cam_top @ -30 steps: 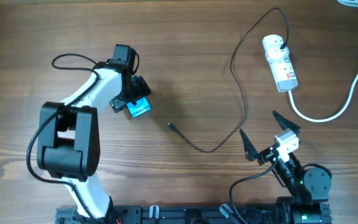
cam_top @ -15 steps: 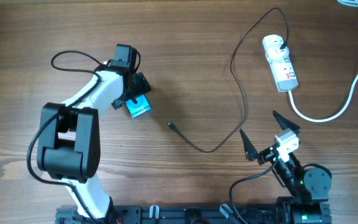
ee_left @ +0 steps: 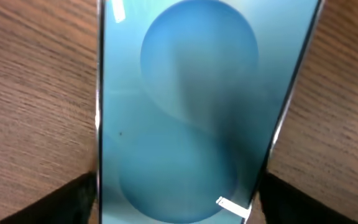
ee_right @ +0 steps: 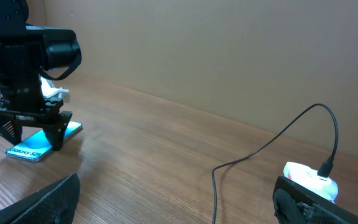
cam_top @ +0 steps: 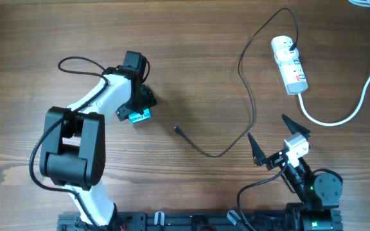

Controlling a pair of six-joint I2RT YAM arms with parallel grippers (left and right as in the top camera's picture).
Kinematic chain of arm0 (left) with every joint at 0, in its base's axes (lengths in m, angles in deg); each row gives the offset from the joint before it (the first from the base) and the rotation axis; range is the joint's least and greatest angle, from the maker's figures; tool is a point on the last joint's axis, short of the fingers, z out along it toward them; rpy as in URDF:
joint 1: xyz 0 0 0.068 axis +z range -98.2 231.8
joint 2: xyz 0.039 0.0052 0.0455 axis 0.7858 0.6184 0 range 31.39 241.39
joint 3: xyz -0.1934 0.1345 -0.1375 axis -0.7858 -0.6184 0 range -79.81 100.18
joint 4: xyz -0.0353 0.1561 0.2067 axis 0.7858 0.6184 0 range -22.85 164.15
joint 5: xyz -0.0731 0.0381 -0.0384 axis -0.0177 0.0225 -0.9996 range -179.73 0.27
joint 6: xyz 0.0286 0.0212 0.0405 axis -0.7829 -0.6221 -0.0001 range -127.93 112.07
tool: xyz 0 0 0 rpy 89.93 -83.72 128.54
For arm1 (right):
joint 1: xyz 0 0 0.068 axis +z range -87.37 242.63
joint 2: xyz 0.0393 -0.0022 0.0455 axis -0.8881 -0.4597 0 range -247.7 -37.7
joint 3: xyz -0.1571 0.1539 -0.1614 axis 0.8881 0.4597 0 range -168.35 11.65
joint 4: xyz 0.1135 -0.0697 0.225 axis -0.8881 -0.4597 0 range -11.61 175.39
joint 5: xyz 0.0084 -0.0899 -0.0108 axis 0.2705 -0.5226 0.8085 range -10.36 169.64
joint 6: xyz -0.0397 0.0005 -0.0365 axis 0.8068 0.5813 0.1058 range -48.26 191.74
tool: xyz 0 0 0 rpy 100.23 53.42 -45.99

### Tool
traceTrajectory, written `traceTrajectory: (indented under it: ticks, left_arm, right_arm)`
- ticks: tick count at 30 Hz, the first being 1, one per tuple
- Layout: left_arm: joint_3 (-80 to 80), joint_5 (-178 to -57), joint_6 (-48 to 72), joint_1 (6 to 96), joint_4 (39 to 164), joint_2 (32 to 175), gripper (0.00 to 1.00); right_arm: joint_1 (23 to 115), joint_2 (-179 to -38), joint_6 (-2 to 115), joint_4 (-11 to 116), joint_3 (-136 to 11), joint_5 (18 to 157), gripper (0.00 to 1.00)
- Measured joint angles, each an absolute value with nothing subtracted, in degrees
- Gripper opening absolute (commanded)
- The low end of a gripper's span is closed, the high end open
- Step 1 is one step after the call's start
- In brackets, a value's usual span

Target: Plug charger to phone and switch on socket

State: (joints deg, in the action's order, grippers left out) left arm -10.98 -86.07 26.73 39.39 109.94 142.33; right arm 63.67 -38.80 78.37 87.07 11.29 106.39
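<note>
I see the teal-screened phone (cam_top: pixel 140 116) flat on the worktop (cam_top: pixel 191 58) at left, and the black charger (cam_top: pixel 249 102) plugged into the white socket (cam_top: pixel 288 66) far right, its tip (cam_top: pixel 177 129) loose mid-worktop.

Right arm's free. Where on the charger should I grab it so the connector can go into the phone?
Take the charger just behind its small connector tip, coming straight down from above with the jaws across the cable. It lies flat on the table there, with bare wood either side.
</note>
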Motion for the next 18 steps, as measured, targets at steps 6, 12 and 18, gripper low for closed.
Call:
traceTrajectory:
  ticks: [6,12,18]
  left_arm:
    - [-11.6,-83.1,26.4,39.0,104.8,142.2,0.83]
    - [-12.0,-81.9,22.6,39.0,102.7,142.2,0.80]
    - [-11.9,-83.4,21.3,39.1,104.4,142.2,0.70]
  right_arm:
    - [63.7,-38.8,78.4,87.1,11.3,106.4,1.00]
    - [63.7,-38.8,79.6,88.4,11.3,106.4,1.00]
    - [63.7,-38.8,79.3,90.1,11.3,109.6,1.00]
